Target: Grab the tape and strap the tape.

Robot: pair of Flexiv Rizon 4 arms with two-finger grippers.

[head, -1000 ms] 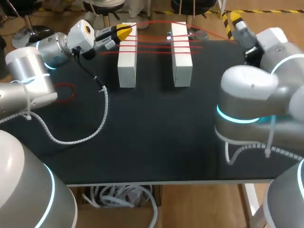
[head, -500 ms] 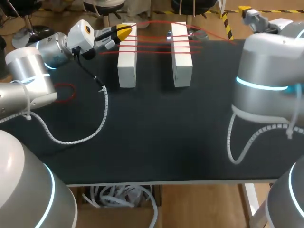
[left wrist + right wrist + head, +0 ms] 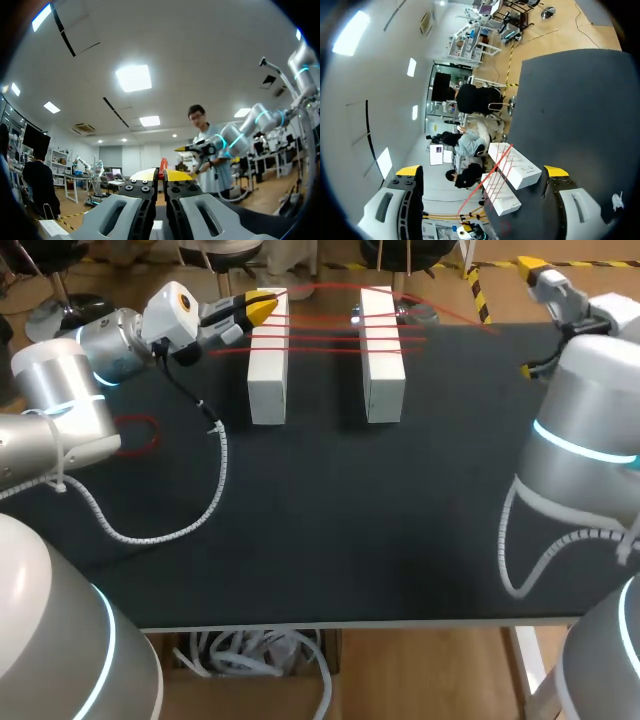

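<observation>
Two white blocks (image 3: 268, 370) (image 3: 382, 360) stand side by side at the back of the black table (image 3: 330, 520). Several strands of red tape (image 3: 325, 335) run across both. One strand arcs from the far right corner over to my left gripper (image 3: 258, 306), which hovers at the left block's far end, shut on the tape. In the left wrist view that gripper (image 3: 158, 174) has its yellow tips pressed together. My right gripper (image 3: 540, 272) is raised past the table's back right corner. From there it looks at the blocks (image 3: 516, 168) and tape (image 3: 496, 176), open (image 3: 482, 171) and empty.
A small red loop (image 3: 138, 432) lies on the table beside my left arm. The left arm's white coiled cable (image 3: 170, 530) sags onto the table's left half. My right arm's bulky body (image 3: 585, 450) overhangs the right edge.
My right arm has swung back and to the right, off the table's right side. The left arm, blocks and tape have not moved.
</observation>
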